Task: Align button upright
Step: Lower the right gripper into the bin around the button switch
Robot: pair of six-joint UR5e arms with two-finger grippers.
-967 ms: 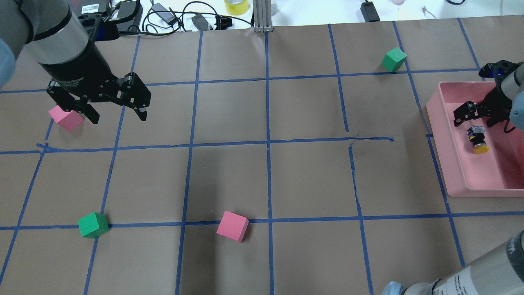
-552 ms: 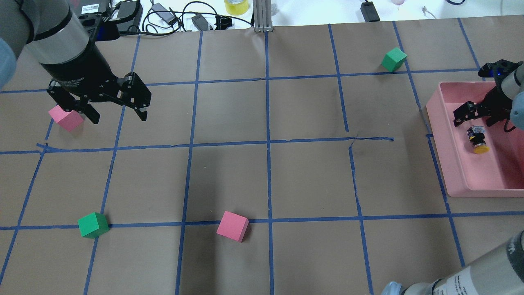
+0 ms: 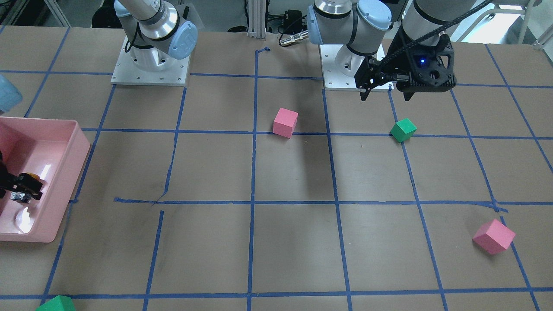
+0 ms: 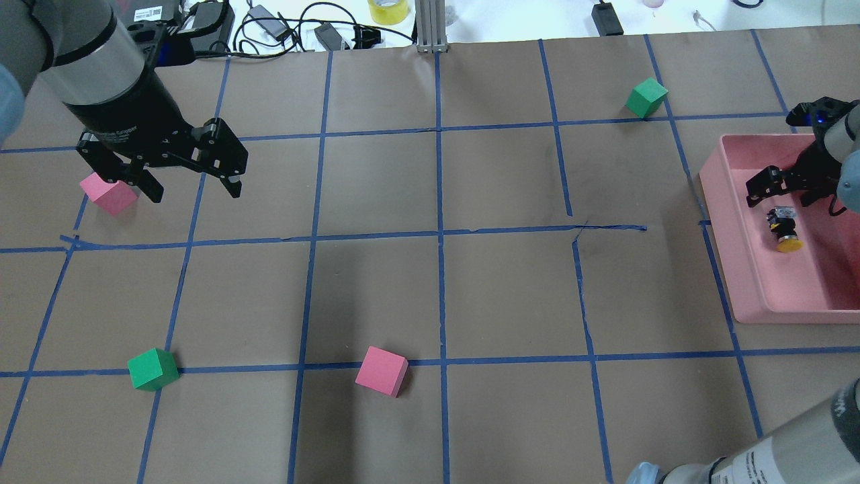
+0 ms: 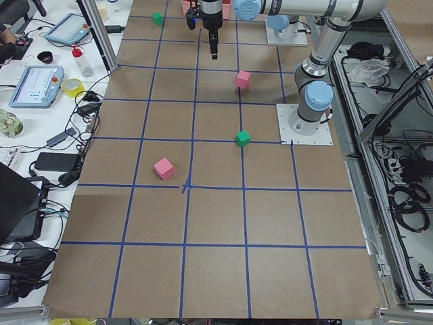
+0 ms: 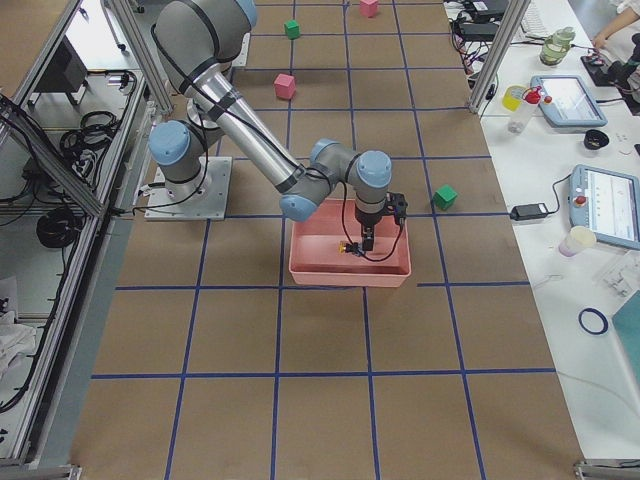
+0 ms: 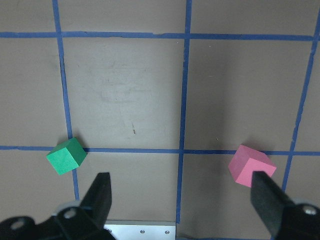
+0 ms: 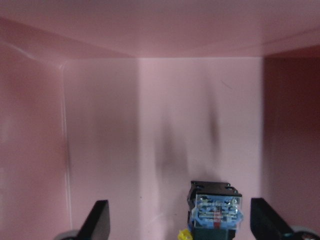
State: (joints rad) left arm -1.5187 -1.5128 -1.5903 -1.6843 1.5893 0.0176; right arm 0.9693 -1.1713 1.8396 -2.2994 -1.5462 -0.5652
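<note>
The button (image 4: 783, 230) lies on its side inside the pink tray (image 4: 793, 312) at the right, with its yellow cap toward the near edge and its silvery-blue base toward my right gripper (image 4: 786, 193). That gripper is open and empty, just behind and over the button's base. In the right wrist view the button's base (image 8: 215, 212) shows low between the spread fingers (image 8: 97, 220), nearer the right-hand one. My left gripper (image 4: 191, 189) is open and empty, raised over the table's left; it also shows in the front-facing view (image 3: 384, 93).
A pink cube (image 4: 107, 193) sits beyond my left gripper. A green cube (image 4: 153, 369) and another pink cube (image 4: 381, 371) lie near the front. A second green cube (image 4: 646, 97) lies far right, behind the tray. Cables and devices line the far edge.
</note>
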